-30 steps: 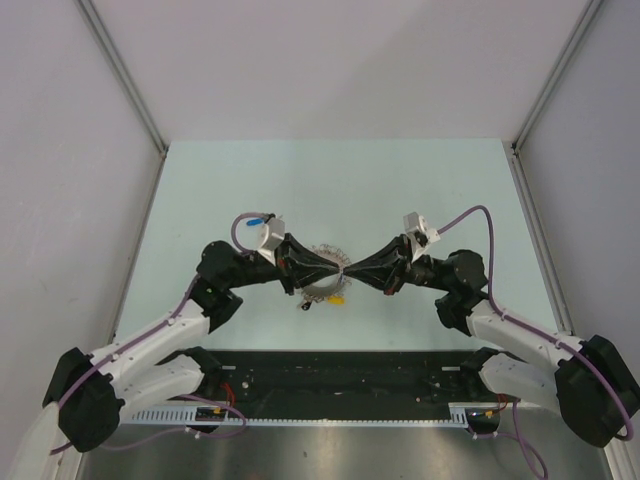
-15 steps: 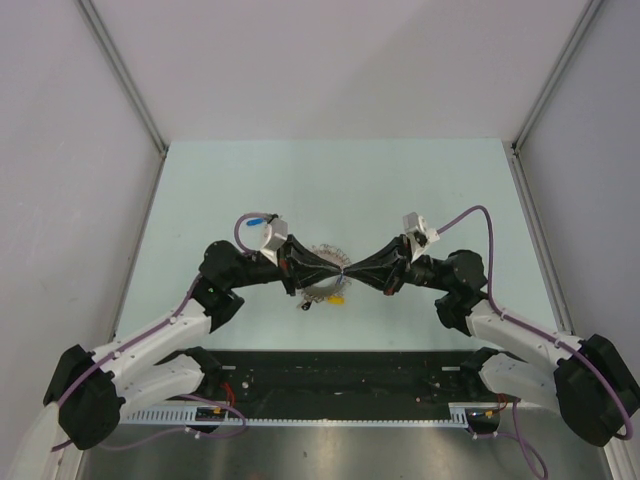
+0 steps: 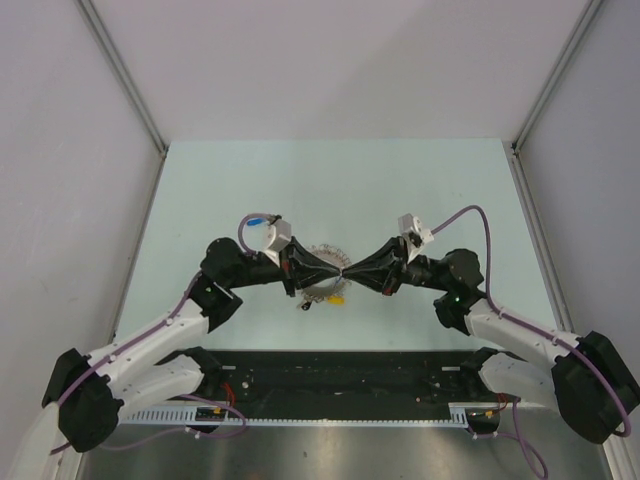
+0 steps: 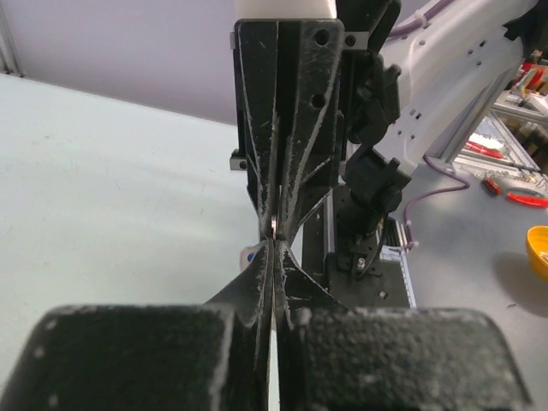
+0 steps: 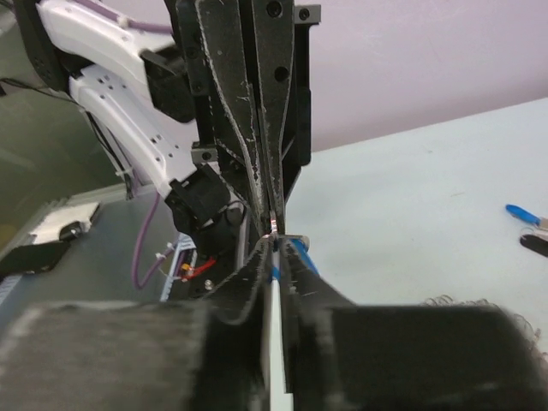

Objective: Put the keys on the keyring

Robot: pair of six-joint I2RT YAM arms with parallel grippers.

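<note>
— How was the left gripper (image 3: 338, 272) set?
— Its fingers were pressed almost together, tip to tip with the right gripper (image 3: 350, 272), which was just starting to open. A blue key (image 5: 299, 255) showed right where the tips met. I couldn't tell which gripper had it.
— And the keyring (image 3: 322, 249)?
— It lay flat on the table (image 3: 420, 180) directly beneath both tips, with a yellow key (image 3: 338, 296) just below them, at its near rim.

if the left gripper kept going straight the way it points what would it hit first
The right gripper. It faces the left gripper tip to tip, and the wrist views show the tips nearly touching, though the exact gap is hard to judge.
</note>
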